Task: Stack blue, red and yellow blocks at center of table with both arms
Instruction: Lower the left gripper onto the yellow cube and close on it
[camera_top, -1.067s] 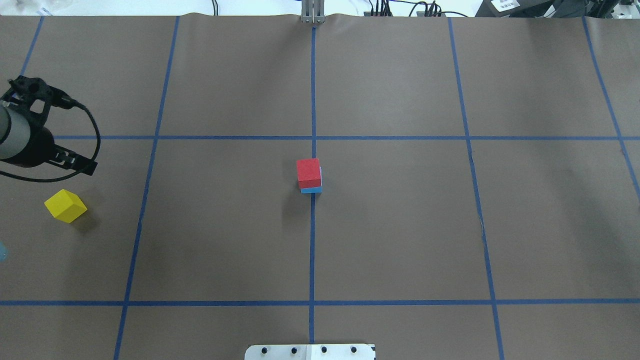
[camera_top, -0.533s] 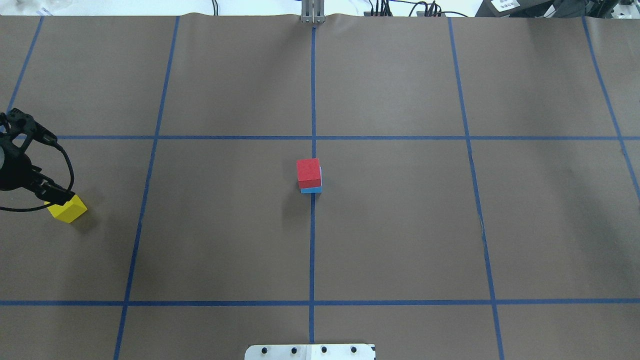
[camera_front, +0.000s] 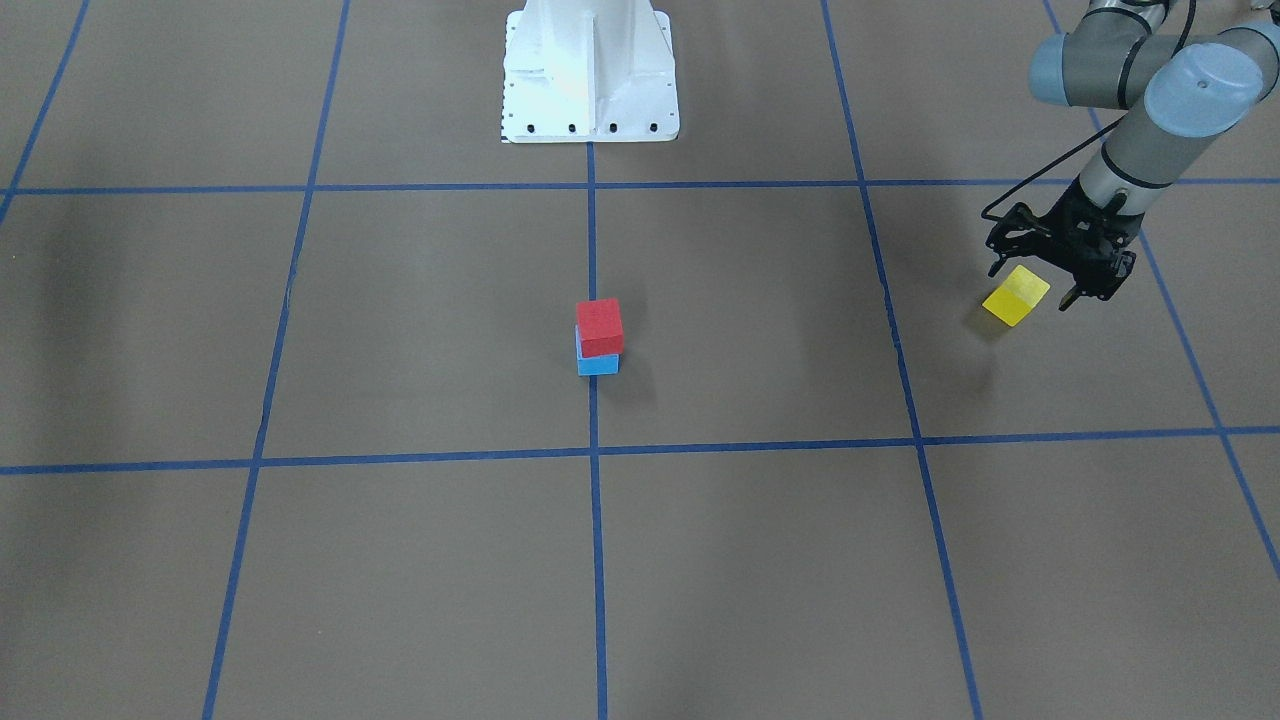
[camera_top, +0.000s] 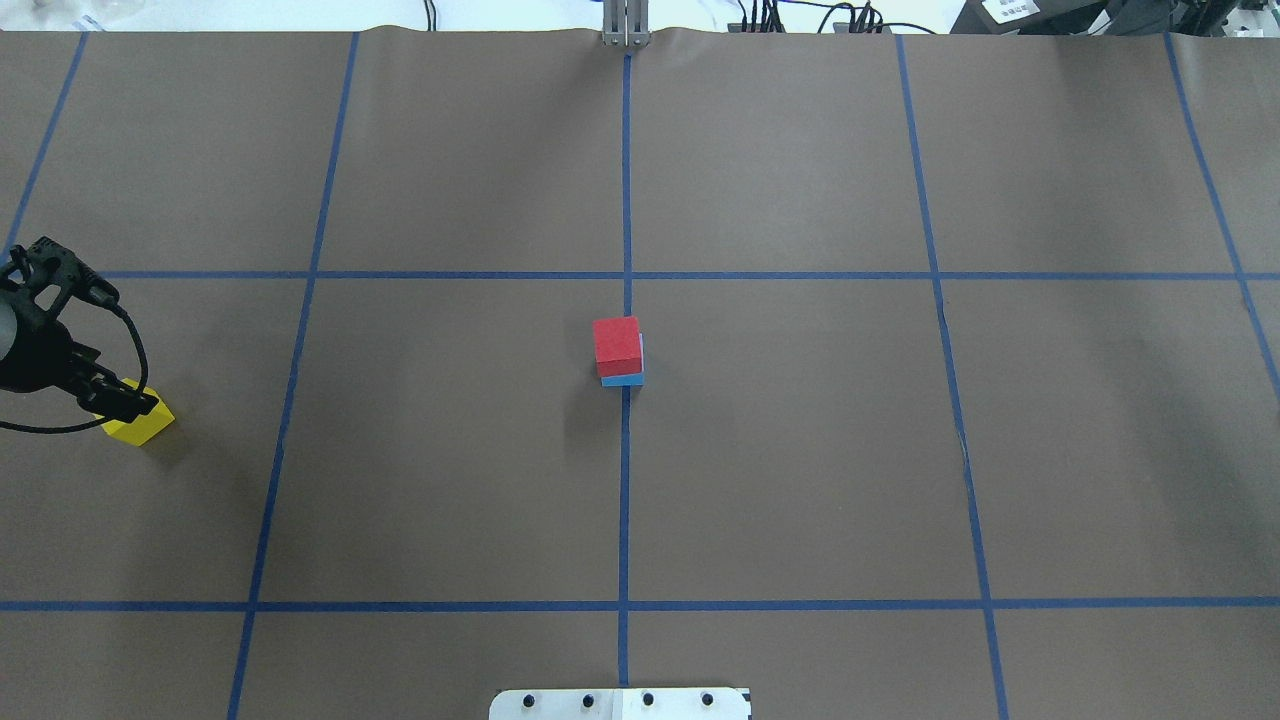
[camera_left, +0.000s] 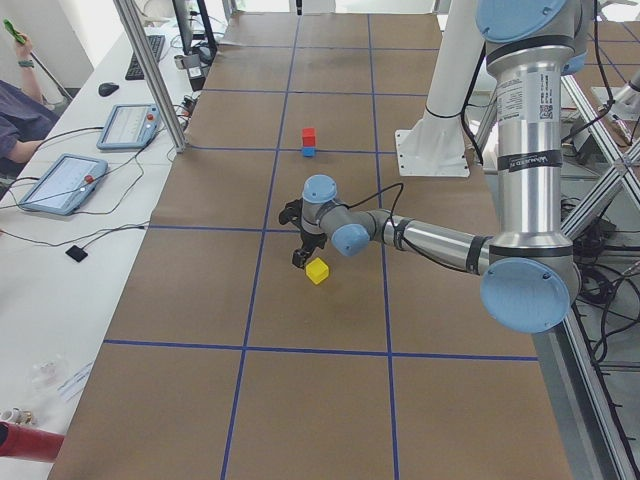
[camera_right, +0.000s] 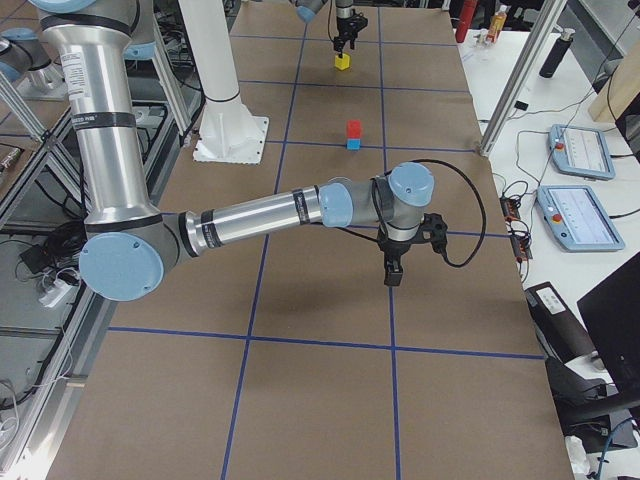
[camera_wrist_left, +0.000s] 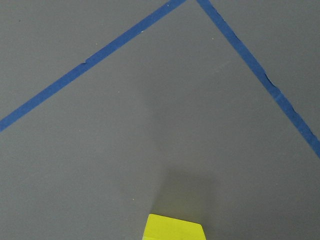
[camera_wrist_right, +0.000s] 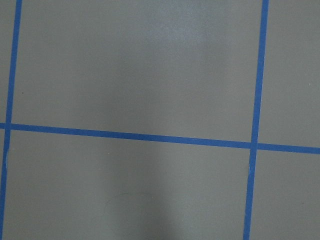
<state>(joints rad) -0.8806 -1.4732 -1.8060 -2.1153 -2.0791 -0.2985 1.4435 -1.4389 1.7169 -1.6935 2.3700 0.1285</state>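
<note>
Stack: red block (camera_top: 616, 345) sits on blue block (camera_top: 622, 380) at the middle of the table (camera_top: 800, 450), on the centre tape line (camera_top: 626, 500).
Stack alignment: both cubes stand flat with faces roughly square to the tape grid; the red one is shifted slightly toward the table's left edge, so a thin strip of blue shows on the right side.
Yellow block (camera_top: 140, 428): flat on the table close to the left edge, well apart from the stack, turned diagonally so its corners point at the grid lines; as a cube it has no long axis.
Left claw (camera_front: 1030, 287): points down at the yellow block with its fingers apart, one on either side of the block in the front-facing view; whether they touch it I cannot tell.
Left wrist view: only the yellow block's top shows, at the bottom edge.
Right claw (camera_right: 392, 272): points down near the table's right end, far from every block; its fingers are wide apart.
</note>
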